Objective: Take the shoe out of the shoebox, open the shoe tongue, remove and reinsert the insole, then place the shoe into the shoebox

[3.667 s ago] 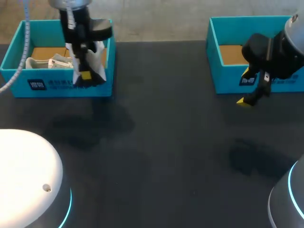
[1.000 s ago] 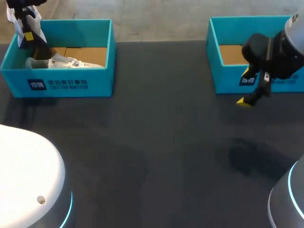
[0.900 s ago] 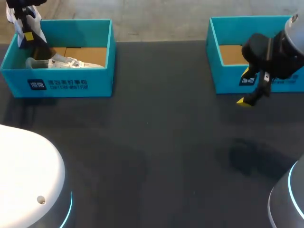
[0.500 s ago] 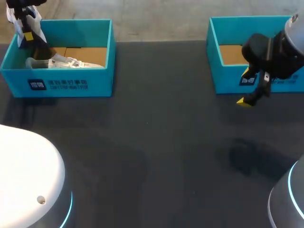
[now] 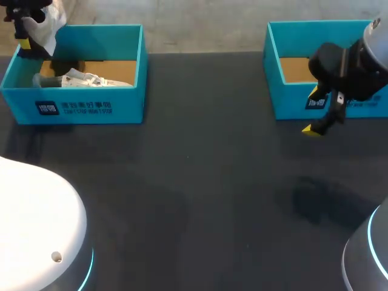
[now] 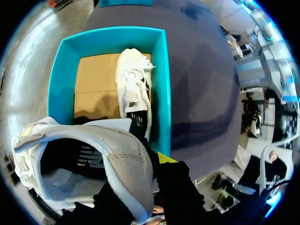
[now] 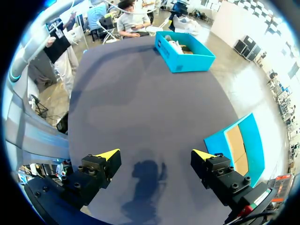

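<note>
The left gripper (image 5: 27,41) (image 6: 157,161) is pinching the upper edge of a white shoe (image 5: 47,25) (image 6: 93,154). In the left wrist view, one yellow fingertip (image 6: 164,157) is showing against the outside of the shoe; the other finger is hidden by the shoe. The gripper is holding the shoe in the air above the far left corner of the left shoebox (image 5: 85,106) (image 6: 159,84), with the shoe's opening facing the wrist camera.

A second white shoe (image 5: 82,79) (image 6: 133,84) is lying inside this box on its brown cardboard floor, along the wall nearest the table's middle.

The right gripper (image 5: 316,121) (image 7: 155,157) is hanging above the dark table (image 5: 200,182) with its fingers spread wide and nothing between them. It is sitting just in front of the right shoebox (image 5: 291,103) (image 7: 214,140). The visible part of that box is showing only a brown cardboard floor. In the right wrist view, the left shoebox is showing well apart, across the table.
</note>
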Tool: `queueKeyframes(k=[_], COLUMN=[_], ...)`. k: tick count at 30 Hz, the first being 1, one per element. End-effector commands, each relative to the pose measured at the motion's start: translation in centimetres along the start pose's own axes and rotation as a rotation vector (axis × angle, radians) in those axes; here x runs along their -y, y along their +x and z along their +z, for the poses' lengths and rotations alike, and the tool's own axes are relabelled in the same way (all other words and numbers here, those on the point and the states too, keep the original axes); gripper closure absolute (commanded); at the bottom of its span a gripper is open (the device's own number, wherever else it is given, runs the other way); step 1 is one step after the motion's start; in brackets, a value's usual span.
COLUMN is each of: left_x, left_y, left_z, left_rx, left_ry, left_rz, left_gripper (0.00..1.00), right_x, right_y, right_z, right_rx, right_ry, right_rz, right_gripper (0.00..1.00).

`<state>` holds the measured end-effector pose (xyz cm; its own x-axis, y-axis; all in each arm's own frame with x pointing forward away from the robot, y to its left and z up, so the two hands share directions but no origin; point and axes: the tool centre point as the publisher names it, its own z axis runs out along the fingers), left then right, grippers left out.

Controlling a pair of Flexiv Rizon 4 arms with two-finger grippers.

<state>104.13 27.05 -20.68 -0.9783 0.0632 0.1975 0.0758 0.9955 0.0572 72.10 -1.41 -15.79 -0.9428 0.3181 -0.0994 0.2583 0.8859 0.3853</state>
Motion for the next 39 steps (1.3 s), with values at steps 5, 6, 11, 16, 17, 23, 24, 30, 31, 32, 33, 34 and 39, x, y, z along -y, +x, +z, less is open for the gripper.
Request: queueKeyframes(k=[5,6,11,16,17,23,24,30,31,32,33,34,39], left_x=[-2.2,-2.4,-3.1,-3.4,-3.4,-4.7,-5.1,-6.3,-6.4,-6.5,-6.7,-6.8,-7.2], left_y=[-1.1,-1.1,-0.8,-0.2,-0.1,0.0,0.0,-1.1,-1.4,-1.6,-1.8,-2.3,-3.8], left_z=[-0.4,-0.5,-1.0,-1.1,-1.0,-1.3,-1.5,-1.9,-2.0,-2.1,-2.1,-2.4,-2.8], left_rx=[0.009,0.016,0.041,0.044,0.046,0.081,0.092,0.107,0.105,0.108,0.124,0.120,0.123], left_ry=[-0.014,-0.021,-0.057,-0.155,-0.170,-0.262,-0.270,-0.278,-0.267,-0.260,-0.261,-0.231,-0.200], left_rz=[0.311,0.348,0.544,0.765,0.806,1.048,1.110,1.285,1.289,1.313,1.329,1.340,1.381], left_gripper=[1.00,1.00,1.00,1.00,1.00,1.00,1.00,1.00,1.00,1.00,1.00,1.00,1.00], right_x=[-0.1,-0.1,-0.1,-0.1,-0.1,-0.1,-0.1,-0.1,-0.1,-0.1,-0.1,-0.1,-0.1], right_y=[-0.1,-0.1,-0.1,-0.1,-0.1,-0.1,-0.1,-0.1,-0.1,-0.1,-0.1,-0.1,-0.1], right_z=[0.2,0.2,0.2,0.2,0.2,0.2,0.2,0.2,0.2,0.2,0.2,0.2,0.2], right_rx=[-0.001,-0.001,-0.001,-0.001,-0.001,-0.001,-0.001,-0.001,-0.001,-0.001,-0.001,-0.001,-0.001], right_ry=[0.003,0.003,0.003,0.003,0.003,0.003,0.003,0.003,0.003,0.003,0.003,0.003,0.003], right_rz=[0.001,0.001,0.001,0.001,0.001,0.001,0.001,0.001,0.001,0.001,0.001,0.001,0.001], right_gripper=[0.00,0.00,0.00,0.00,0.00,0.00,0.00,0.00,0.00,0.00,0.00,0.00,0.00])
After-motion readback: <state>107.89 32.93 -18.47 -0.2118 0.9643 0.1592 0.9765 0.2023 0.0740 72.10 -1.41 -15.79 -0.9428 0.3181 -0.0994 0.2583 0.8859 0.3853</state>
